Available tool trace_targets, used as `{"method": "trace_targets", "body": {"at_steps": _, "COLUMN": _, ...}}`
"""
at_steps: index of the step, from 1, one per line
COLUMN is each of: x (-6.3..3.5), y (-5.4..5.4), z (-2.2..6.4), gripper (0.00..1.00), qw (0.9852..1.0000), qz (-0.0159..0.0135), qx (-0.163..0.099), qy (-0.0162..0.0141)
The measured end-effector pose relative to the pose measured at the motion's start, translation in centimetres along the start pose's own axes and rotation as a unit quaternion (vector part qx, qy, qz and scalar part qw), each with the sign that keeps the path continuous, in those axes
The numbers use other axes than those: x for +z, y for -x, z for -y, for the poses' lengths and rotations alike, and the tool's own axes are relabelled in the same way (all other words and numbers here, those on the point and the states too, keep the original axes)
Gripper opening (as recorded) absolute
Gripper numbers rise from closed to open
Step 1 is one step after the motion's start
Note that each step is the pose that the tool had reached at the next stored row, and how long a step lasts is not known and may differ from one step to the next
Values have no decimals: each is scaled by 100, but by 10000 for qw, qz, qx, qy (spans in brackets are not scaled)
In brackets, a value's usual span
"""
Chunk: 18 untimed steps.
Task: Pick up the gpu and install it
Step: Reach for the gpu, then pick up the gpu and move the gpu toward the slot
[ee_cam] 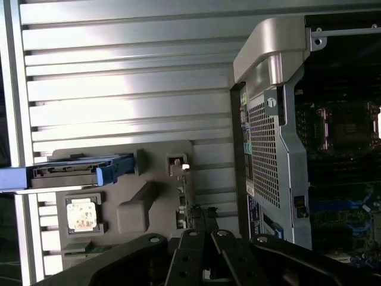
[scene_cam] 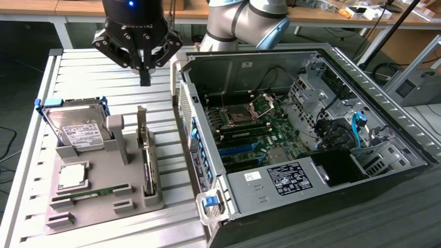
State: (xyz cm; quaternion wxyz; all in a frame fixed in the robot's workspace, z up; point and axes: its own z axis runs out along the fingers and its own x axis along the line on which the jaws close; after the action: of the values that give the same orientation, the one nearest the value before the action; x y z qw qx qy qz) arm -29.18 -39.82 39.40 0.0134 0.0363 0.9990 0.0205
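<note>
**Gripper Poised Above the Counter; GPU Parked in the Tray**

**Arm pose.** The arm reaches in from the far side of the counter. Its black gripper points straight down. The jaws are pressed together into one narrow tip and clamp nothing. The tip hangs in the air above the counter, just past the far end of the tray and apart from everything in it. It is just beside the far corner of the computer case, on the exterior view's left of it.

**GPU location and orientation.** The gpu stands on its long edge in a slot along the tray side nearest the case. Its long axis runs from near to far in the exterior view, roughly parallel to the case wall beside it. The bracket end is the far end, the one closest to the gripper, and the bracket rises upright above the card's edge.

**Materials and shapes.**
- Gpu: thin, flat, dark card with a pale metal bracket.
- Tray: matte grey moulded block with slots and posts.
- Counter: ribbed, bright aluminium slats.
- Hard drive: silver with a white label, leaning in a blue-edged frame.
- Processor chip: square and flat.
- Memory stick: narrow and green.
- Case: grey sheet steel, open, showing the green motherboard.
</note>
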Motion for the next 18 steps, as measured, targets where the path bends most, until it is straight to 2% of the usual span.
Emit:
{"method": "trace_targets", "body": {"at_steps": 9, "x": -3, "y": -95, "z": 7, "gripper": 11, "qw": 10000, "qz": 0, "qx": 0, "qy": 0}}
{"method": "trace_targets", "body": {"at_steps": 18, "x": -3, "y": -97, "z": 7, "gripper": 11, "qw": 10000, "qz": 0, "qx": -1, "qy": 0}}
